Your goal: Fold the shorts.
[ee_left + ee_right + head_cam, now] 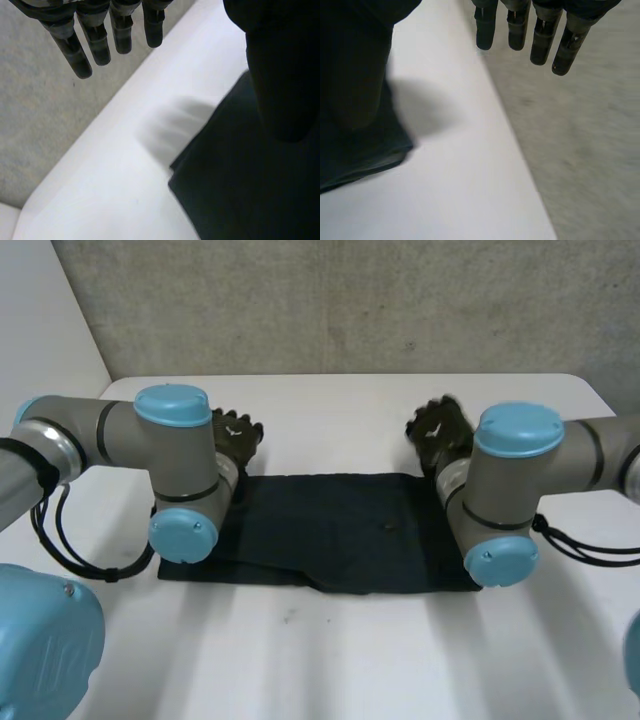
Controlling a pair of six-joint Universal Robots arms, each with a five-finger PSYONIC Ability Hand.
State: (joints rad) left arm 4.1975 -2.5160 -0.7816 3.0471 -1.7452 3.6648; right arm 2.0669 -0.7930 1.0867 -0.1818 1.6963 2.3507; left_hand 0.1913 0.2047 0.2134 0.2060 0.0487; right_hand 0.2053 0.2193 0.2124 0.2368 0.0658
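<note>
The dark navy shorts lie flat across the middle of the white table as a wide rectangle. My left hand hovers over their far left corner and touches nothing. Its fingers hang straight and apart, the hand open, with the shorts below the palm. My right hand hovers over the far right corner in the same way. There too the fingers are straight, the hand open, and a corner of the shorts lies beneath.
A grey concrete wall rises behind the table's far edge. Both forearms reach over the ends of the shorts. Bare white tabletop lies in front of the shorts and beyond them.
</note>
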